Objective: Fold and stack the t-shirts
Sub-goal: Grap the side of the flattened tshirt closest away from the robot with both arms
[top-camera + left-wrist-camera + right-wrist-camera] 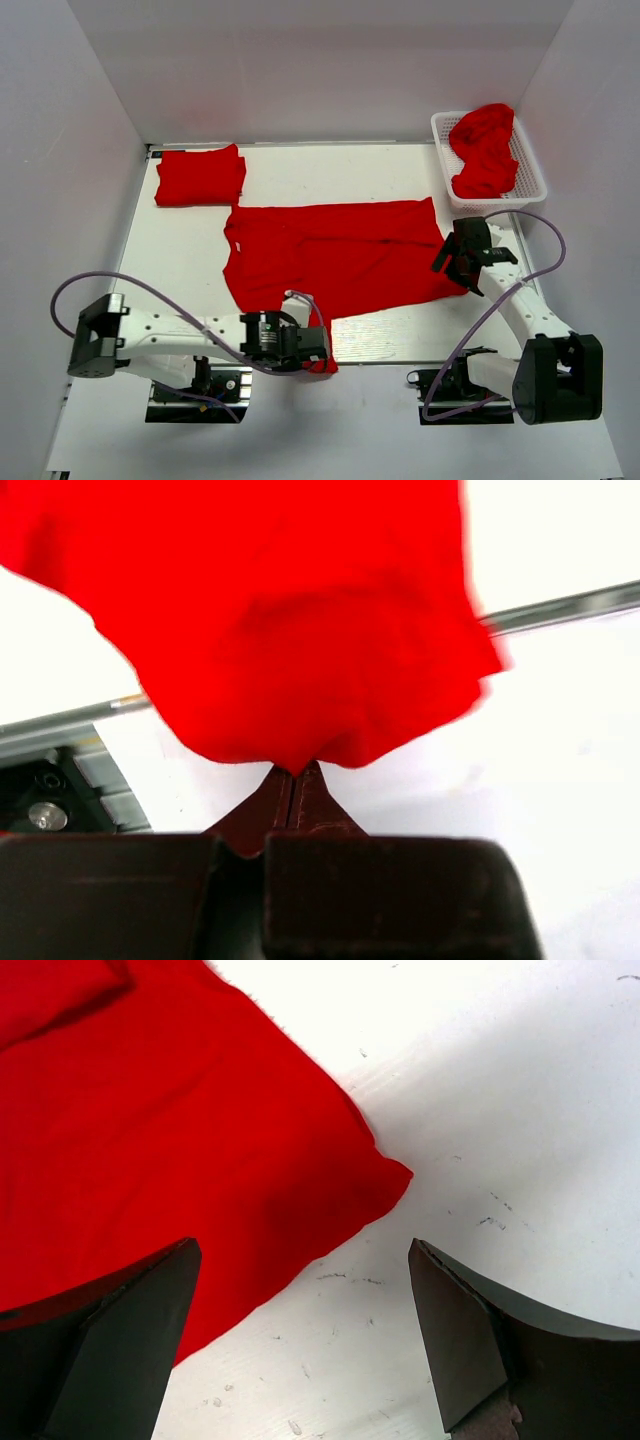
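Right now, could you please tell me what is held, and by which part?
Left gripper pinches the spread t-shirt by its near edge; right gripper open, empty.

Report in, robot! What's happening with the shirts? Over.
Left end effector shut on spread t-shirt, near corner. Right end effector open at its right corner. Folded t-shirt far left, crumpled t-shirt in basket. Nothing blocking.

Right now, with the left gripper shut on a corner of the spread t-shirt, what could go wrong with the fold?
1. The left gripper pinches only the very tip of the spread t-shirt, so the cloth may slip out when it is lifted.
2. The right gripper is open at the shirt's right near corner and holds nothing. If the left pulls alone, the shirt may drag askew and wrinkle.
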